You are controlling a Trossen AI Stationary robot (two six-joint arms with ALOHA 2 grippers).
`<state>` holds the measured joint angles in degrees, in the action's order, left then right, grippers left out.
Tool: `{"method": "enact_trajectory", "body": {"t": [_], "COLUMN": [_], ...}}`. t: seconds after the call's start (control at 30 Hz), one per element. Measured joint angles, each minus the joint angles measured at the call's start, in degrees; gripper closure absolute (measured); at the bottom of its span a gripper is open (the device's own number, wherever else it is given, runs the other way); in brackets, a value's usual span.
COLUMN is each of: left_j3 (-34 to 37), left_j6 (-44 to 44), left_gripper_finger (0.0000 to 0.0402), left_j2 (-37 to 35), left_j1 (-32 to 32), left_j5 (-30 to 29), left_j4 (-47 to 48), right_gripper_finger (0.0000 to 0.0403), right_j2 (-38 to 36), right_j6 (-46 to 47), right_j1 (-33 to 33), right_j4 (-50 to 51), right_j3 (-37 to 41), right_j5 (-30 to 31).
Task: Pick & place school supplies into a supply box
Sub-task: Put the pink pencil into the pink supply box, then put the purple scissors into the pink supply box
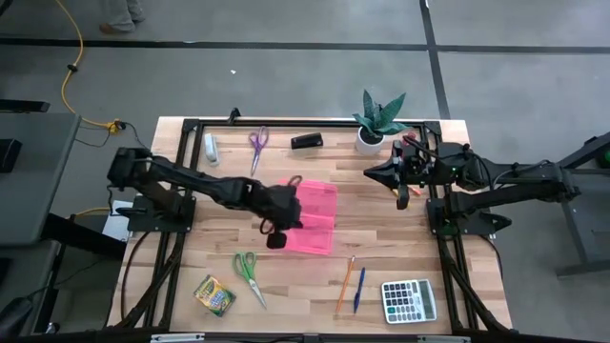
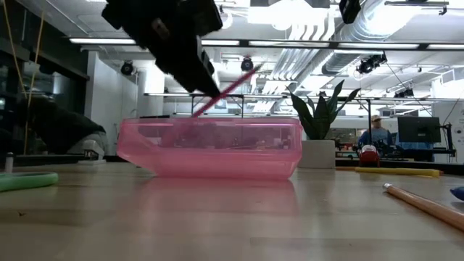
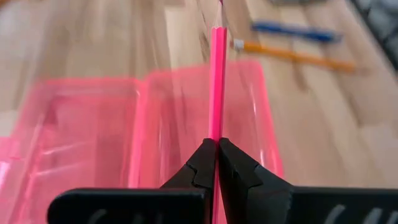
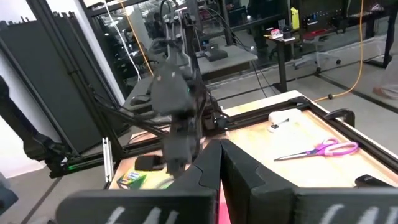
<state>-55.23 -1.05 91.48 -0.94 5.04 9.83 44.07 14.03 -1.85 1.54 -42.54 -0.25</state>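
While the left pincer (image 3: 216, 163) hangs over the flat translucent pink plastic supply box (image 1: 320, 217) at the middle of the high view, its fingers are pinched tight on a slim bright pink stick (image 3: 217, 87) that juts out past the tips above the box's open tray. The grip is narrow and near one end, so the stick could pivot or slide as the arm lowers; if it lets go too high or at a slant, the stick may strike the box's rim and bounce out onto the wooden worktop (image 1: 286, 276). The light box could also be nudged if the arm dips into its wall. The right pincer (image 1: 404, 190) waits shut and empty at the right of the high view, beside the potted green plant (image 1: 378, 118). The green-handled scissors (image 1: 250, 274), orange pencil (image 1: 345, 283) and blue pen (image 1: 359, 289) lie at the lower part of that frame, the purple-handled scissors (image 1: 257, 146) at the top.
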Motion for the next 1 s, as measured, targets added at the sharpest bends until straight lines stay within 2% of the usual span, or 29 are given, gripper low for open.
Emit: {"method": "enact_trajectory", "body": {"t": [0.33,0.57,0.7,1.0], "left_j3": [-3.0,-3.1,-3.1,-2.9], "left_j6": [-10.0,-10.6,-9.6,-4.7], "left_gripper_finger": [0.0401,0.0389,0.0357,0.0256], "left_j2": [7.2,8.3,7.8,4.8], "left_j1": [0.8,1.0,1.0,0.1], "left_j5": [-0.1,-0.2,-0.3,0.7], "left_j4": [5.4,5.9,6.0,10.6], "right_gripper_finger": [0.0402,0.0402,0.0402,0.0402], "right_j2": [0.0,0.0,0.0,0.0], "right_j6": [0.0,0.0,0.0,0.1], "right_j1": [0.0,0.0,0.0,0.0], "right_j4": [0.0,0.0,-0.1,-0.1], "right_j3": [0.0,0.1,0.1,0.1], "right_j5": [0.0,0.0,0.0,0.0]}}
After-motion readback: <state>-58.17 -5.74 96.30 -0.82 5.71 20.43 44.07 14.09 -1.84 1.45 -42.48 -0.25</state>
